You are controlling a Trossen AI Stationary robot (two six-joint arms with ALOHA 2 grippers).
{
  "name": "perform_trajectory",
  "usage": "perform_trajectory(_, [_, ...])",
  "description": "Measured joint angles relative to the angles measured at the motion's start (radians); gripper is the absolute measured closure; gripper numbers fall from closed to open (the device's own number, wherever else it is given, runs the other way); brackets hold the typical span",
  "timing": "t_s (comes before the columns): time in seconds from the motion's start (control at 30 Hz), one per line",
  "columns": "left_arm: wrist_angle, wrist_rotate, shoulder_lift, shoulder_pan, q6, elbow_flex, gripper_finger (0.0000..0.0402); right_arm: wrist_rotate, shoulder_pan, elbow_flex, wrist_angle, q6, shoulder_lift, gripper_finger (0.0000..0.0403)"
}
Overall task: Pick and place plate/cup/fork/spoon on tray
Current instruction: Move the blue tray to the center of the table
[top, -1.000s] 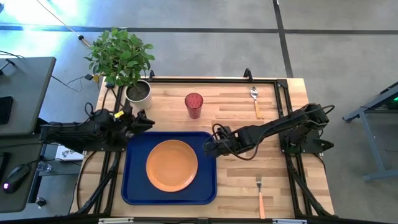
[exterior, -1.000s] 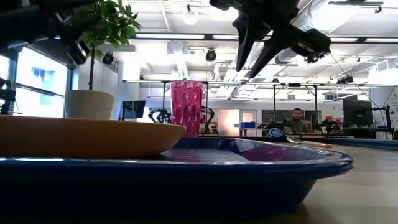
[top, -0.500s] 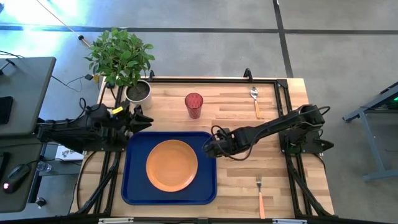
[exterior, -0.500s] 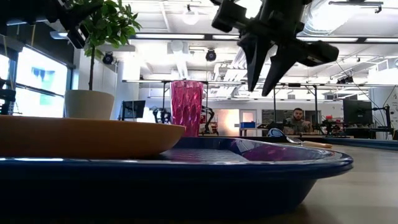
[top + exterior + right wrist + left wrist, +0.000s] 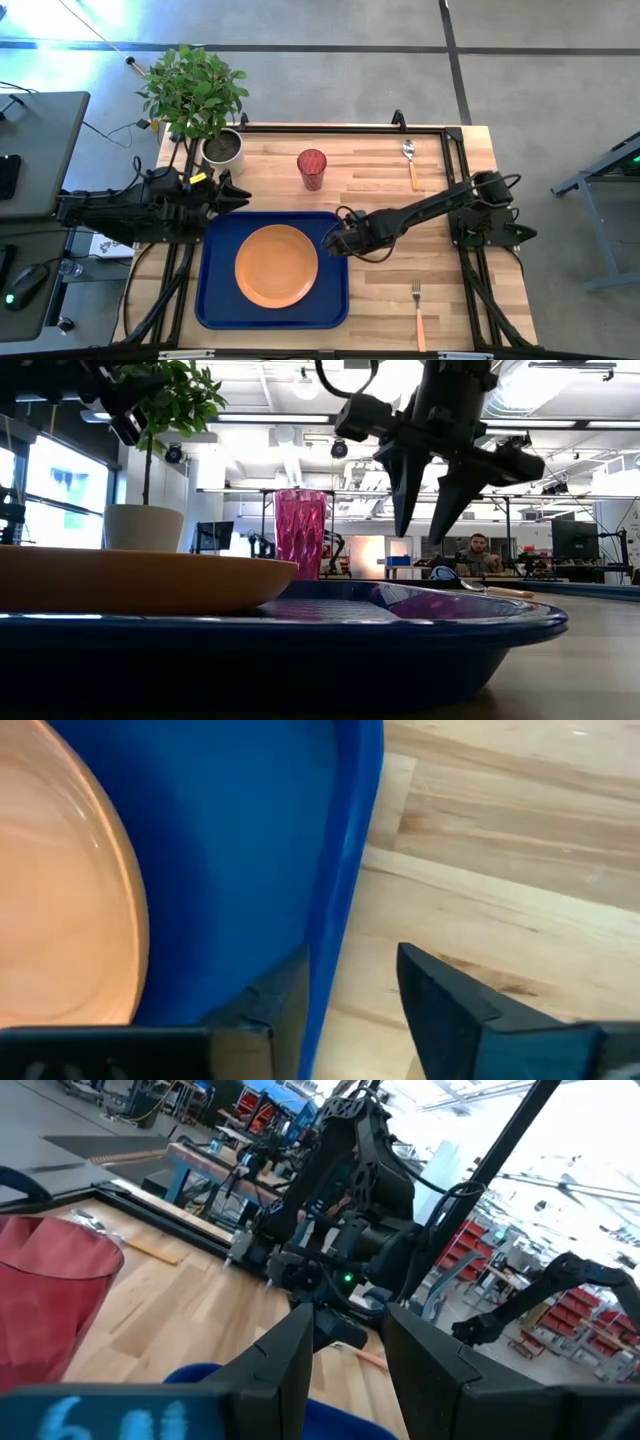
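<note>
Right claw (image 5: 333,240) has come lower since a second ago; it now hangs over the right rim of the tray (image 5: 212,300), mid-frame in the high view. Fingers spread apart, holding nothing; in the low view the claw (image 5: 430,510) points down, lower than before. Right wrist view shows one finger over the tray (image 5: 250,840) and the other over bare desk (image 5: 480,870), with the rim between them.

Left claw (image 5: 235,193) waits at centre-left, just off the tray's upper-left corner, roughly where it was, fingers apart and empty.

Unchanged: plate (image 5: 276,265) lies on the tray, lower centre. Cup (image 5: 311,168) stands upright on the desk (image 5: 380,290) above the tray. Spoon (image 5: 410,160) upper right, fork (image 5: 418,315) lower right, both on the desk off the tray. Potted plant (image 5: 200,100) upper left.
</note>
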Motion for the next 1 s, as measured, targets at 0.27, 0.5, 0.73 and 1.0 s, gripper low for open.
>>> perform_trajectory(0.27, [0.002,-0.001,0.005,0.0,0.01,0.0,0.0287,0.004,0.0,0.0,0.039,0.0,0.056,0.0236])
perform_trajectory(0.5, [0.001,-0.003,0.005,0.0,0.009,0.0,0.0287,-0.007,0.0,0.0,0.04,0.0,0.089,0.0236])
perform_trajectory(0.73, [0.0,-0.008,0.005,0.0,0.009,-0.001,0.0287,-0.007,0.0,0.001,0.06,-0.002,0.127,0.0236])
perform_trajectory(1.0, [0.0,-0.012,0.005,0.0,0.007,-0.001,0.0287,-0.018,-0.001,0.001,0.072,0.018,0.153,0.027])
